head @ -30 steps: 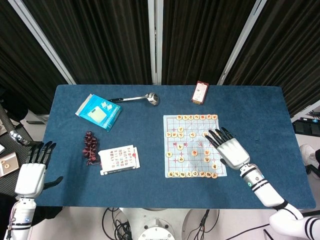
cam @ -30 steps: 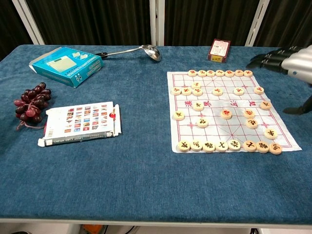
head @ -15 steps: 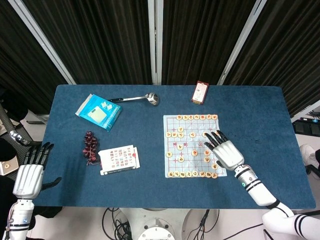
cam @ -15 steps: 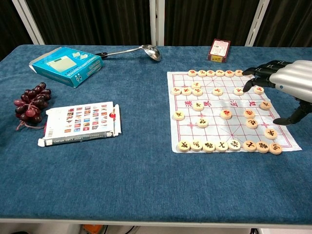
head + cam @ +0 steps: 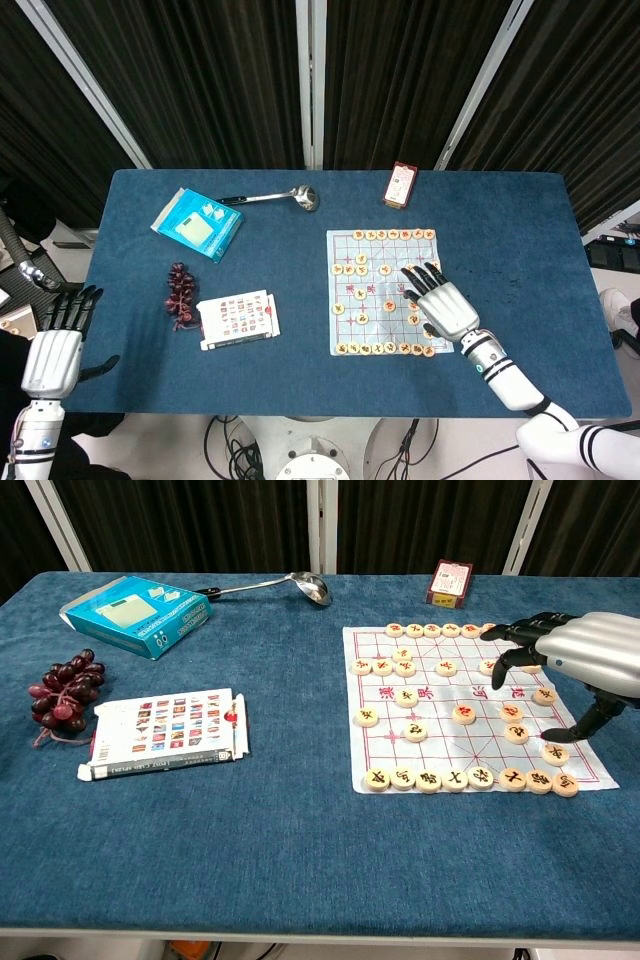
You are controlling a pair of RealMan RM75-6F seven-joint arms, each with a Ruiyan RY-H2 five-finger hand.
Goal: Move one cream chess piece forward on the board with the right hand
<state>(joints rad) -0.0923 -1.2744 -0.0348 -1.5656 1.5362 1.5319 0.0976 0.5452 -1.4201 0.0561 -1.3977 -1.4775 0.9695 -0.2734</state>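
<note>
At the far left, off the edge of the blue surface (image 5: 300, 390), the left hand (image 5: 50, 355) hangs with its fingers apart and holds nothing. Further right lie a light blue box (image 5: 135, 602), a bunch of dark grapes (image 5: 62, 694) and a flat printed box (image 5: 165, 732); a metal ladle (image 5: 270, 584) lies behind them. These are well apart from the play and should not disturb it.

On the right half lies the chess board (image 5: 470, 705) with its cream chess pieces (image 5: 428, 779) in rows, some scattered in the middle. The right hand (image 5: 442, 306) hovers over the right side of the board, fingers spread and pointing forward, holding nothing. Its thumb comes down near one cream piece (image 5: 555, 754) in the second row; I cannot tell if it touches.

I judge that the step in hand is the approach: no piece is gripped yet. The next move calls for lowering the hand, pinching one piece and moving it forward. Neighbour pieces stand close, so the spread fingers could knock them. A small red box (image 5: 452, 583) stands behind the board, out of the way.
</note>
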